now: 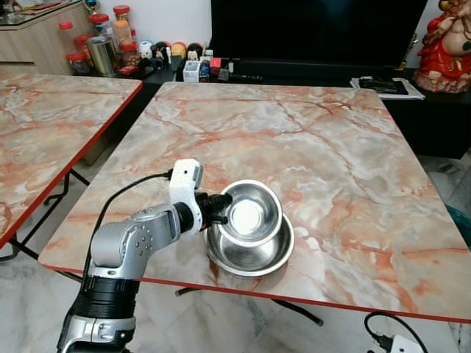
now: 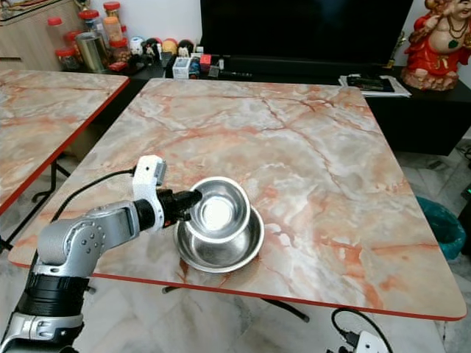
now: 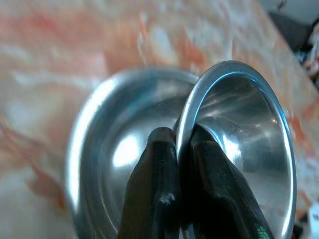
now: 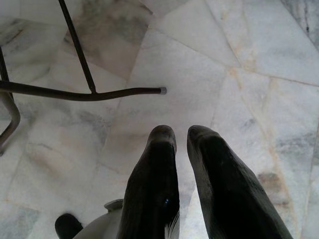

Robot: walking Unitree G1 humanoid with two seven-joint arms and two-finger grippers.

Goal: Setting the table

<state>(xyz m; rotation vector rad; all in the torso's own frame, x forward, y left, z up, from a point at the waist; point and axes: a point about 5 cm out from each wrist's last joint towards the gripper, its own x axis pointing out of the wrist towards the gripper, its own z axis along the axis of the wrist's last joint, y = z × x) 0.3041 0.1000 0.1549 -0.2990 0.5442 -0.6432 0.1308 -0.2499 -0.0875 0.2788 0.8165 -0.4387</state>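
Left gripper [image 1: 218, 208] pinching rim of small steel bowl [image 1: 249, 213], tilted mouth-up rightward, above larger bowl [image 1: 250, 254].

Jars [image 1: 103, 37] and a red figurine [image 1: 445, 48] stand behind.

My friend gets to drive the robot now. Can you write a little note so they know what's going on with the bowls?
Left gripper: shut on the rim of the small bowl, which is held tilted above the big bowl.
Right gripper: slightly open, holding nothing, hanging over the floor.
Both bowls are near the front edge of the table.
Done: small bowl gripped.
Left: set the small bowl down.
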